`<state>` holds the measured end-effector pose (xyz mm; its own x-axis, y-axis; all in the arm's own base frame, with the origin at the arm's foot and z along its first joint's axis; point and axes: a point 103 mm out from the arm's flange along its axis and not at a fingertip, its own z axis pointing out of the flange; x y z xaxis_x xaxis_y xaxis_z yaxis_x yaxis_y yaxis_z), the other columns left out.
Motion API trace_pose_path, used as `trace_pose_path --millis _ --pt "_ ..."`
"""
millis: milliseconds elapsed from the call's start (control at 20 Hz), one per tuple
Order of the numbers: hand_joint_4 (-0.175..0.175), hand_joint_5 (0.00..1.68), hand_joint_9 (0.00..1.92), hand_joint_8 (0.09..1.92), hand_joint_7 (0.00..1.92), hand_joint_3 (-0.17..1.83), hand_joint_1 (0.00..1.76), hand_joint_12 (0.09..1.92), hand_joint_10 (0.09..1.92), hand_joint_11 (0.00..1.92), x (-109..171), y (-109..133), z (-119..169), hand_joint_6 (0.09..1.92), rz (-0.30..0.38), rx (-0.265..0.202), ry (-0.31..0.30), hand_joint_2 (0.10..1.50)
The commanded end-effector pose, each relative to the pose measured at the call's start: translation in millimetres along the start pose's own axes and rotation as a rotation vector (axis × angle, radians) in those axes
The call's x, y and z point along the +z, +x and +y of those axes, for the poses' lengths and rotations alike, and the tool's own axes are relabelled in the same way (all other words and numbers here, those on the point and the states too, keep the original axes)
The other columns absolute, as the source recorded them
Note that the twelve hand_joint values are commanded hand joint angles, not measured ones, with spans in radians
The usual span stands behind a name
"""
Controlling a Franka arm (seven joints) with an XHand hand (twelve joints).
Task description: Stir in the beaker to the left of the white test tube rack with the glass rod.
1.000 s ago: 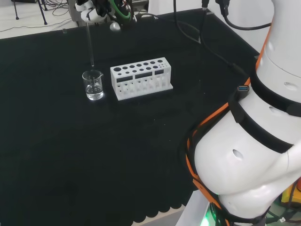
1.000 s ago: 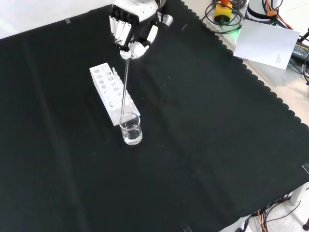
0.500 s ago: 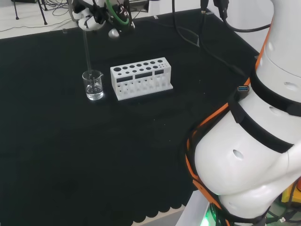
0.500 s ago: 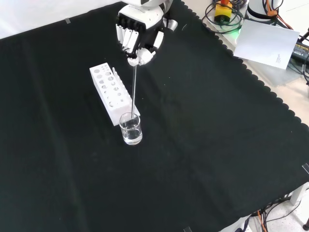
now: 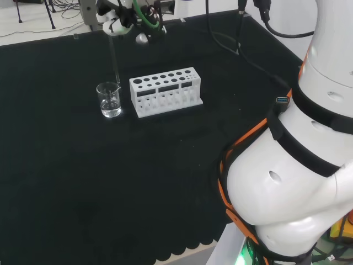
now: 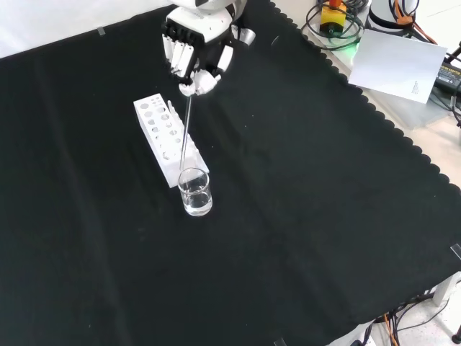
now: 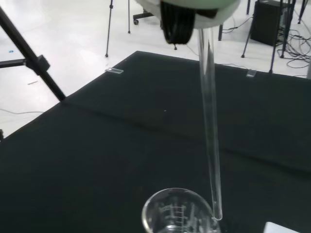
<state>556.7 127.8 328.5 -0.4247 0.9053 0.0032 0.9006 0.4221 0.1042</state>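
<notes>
Head view: hand (image 5: 114,22) clenched round top of glass rod (image 5: 115,63); rod tip at rim of beaker (image 5: 110,99), left of white test tube rack (image 5: 166,91).
Front view: rod slanted from hand down to beaker mouth.
Wrist view: rod tip beside beaker rim.

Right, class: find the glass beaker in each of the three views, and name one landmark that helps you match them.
Head view: beaker left of the white test tube rack.
Front view: beaker just below the rack's near end.
Wrist view: beaker's rim beside the glass rod's tip.
Shared landmark: the glass rod.
</notes>
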Motion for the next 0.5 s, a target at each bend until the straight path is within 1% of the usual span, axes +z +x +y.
trace_pose_path --millis 50,300,500 --pt "-0.175 1.06 1.67 1.32 1.06 0.62 1.29 1.03 1.04 1.62 11.5 7.1 9.3 0.72 0.021 -0.016 0.014 0.79" --pt "-0.175 1.06 1.67 1.32 1.06 0.62 1.29 1.03 1.04 1.62 8.5 11.6 13.4 0.72 0.012 -0.034 0.005 0.79" --pt "-0.175 1.06 1.67 1.32 1.06 0.62 1.29 1.03 1.04 1.62 25.0 10.3 14.4 0.72 0.024 -0.041 0.026 0.79"
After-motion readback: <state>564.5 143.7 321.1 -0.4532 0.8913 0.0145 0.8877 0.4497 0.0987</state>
